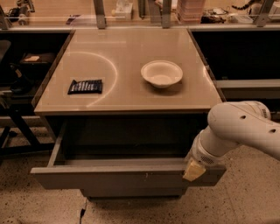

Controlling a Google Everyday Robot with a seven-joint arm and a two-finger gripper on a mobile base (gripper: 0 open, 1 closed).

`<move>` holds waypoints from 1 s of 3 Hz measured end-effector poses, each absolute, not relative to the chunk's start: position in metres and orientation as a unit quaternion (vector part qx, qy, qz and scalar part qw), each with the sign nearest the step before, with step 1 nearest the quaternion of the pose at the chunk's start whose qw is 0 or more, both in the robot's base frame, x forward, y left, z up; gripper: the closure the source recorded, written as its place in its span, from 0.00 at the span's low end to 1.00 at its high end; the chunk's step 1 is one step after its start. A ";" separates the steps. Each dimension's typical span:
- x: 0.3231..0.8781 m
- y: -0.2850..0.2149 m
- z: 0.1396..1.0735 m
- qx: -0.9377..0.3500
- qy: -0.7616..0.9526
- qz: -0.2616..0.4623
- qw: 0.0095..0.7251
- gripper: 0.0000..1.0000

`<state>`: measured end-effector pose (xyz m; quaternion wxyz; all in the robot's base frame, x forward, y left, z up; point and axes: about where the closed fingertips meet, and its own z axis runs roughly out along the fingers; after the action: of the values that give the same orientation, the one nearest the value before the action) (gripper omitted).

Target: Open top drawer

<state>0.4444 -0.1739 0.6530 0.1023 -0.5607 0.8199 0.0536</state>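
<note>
One top drawer (109, 177), one white bowl (161, 73), one dark packet (85, 86), one gripper (193, 169) at the drawer front

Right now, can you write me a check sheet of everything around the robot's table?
Surface: tan countertop, smooth, with a pale curved mark on its left half.
Job's things: top drawer pulled out, grey inside showing, nothing seen in it.
Clutter: white bowl upright on the right side; dark snack packet lying flat on the left, apart from the bowl.
Hand: the hand is at the right end of the drawer's front edge.
Cables: a short dark cord-like piece on the floor under the drawer; cannot tell what it is.
Surroundings: speckled floor; cluttered back shelf.
</note>
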 end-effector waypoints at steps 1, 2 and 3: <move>0.436 -0.175 0.653 -0.552 0.826 0.058 0.099 1.00; 0.435 -0.174 0.653 -0.553 0.826 0.057 0.094 1.00; 0.425 -0.176 0.653 -0.551 0.829 0.054 0.084 1.00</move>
<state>0.4254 -0.1758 0.6531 0.0841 -0.5510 0.8285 0.0535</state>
